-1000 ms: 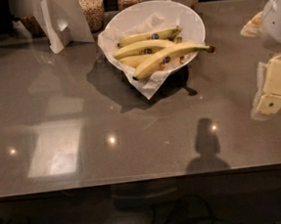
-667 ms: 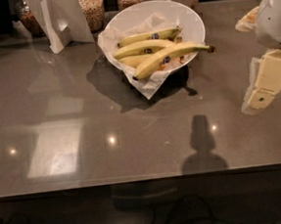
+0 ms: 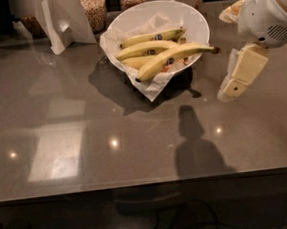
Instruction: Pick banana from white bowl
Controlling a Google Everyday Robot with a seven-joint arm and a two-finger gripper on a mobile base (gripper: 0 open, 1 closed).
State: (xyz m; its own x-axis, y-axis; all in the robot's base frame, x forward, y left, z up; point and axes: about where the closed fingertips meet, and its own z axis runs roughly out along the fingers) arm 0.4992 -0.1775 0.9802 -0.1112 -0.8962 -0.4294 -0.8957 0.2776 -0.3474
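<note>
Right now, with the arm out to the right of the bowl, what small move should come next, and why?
Probably shift the cream gripper left and farther back, toward the long yellow banana lying frontmost in the wide white paper-lined bowl. The gripper hangs right of the bowl, nearer the camera, touching nothing.

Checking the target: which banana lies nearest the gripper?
The front, longest banana, its dark-tipped stem pointing toward the gripper hovering right of the white bowl.
</note>
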